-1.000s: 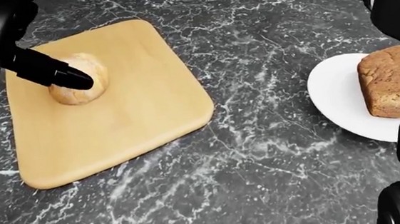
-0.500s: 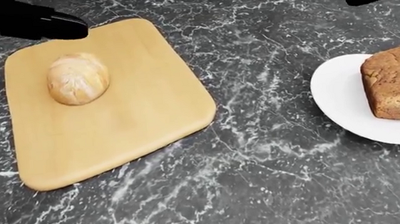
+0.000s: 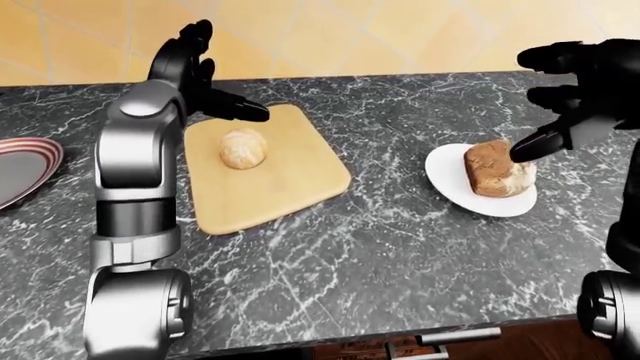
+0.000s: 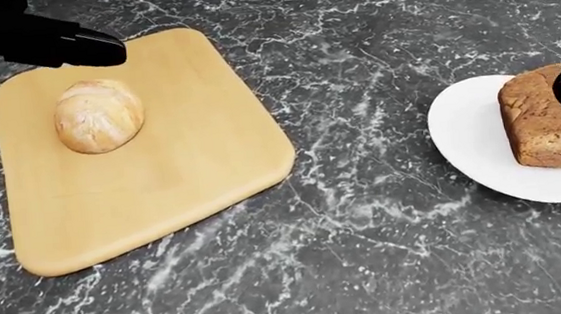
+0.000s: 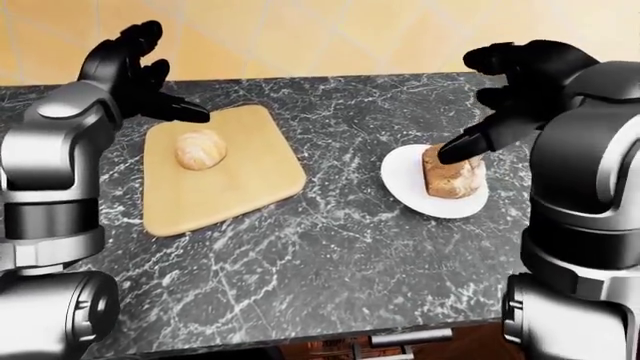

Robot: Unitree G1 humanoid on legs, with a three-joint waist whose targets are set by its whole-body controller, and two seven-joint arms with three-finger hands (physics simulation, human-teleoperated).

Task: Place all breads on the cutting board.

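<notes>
Roll (image 4: 98, 115) lay on cutting board (image 4: 163, 189), left hand (image 3: 200, 82) spread empty above; brown loaf (image 4: 550, 117) remained on white plate (image 4: 476, 149), right hand (image 5: 510, 94) open over it.

Head view: steep downward look, tight on the desk (image 4: 386, 216).
Eye views: higher, wider, reaching the wall at frame top.
Shared: cutting board (image 4: 162, 181) and plate (image 4: 470, 142) show in all three.
</notes>
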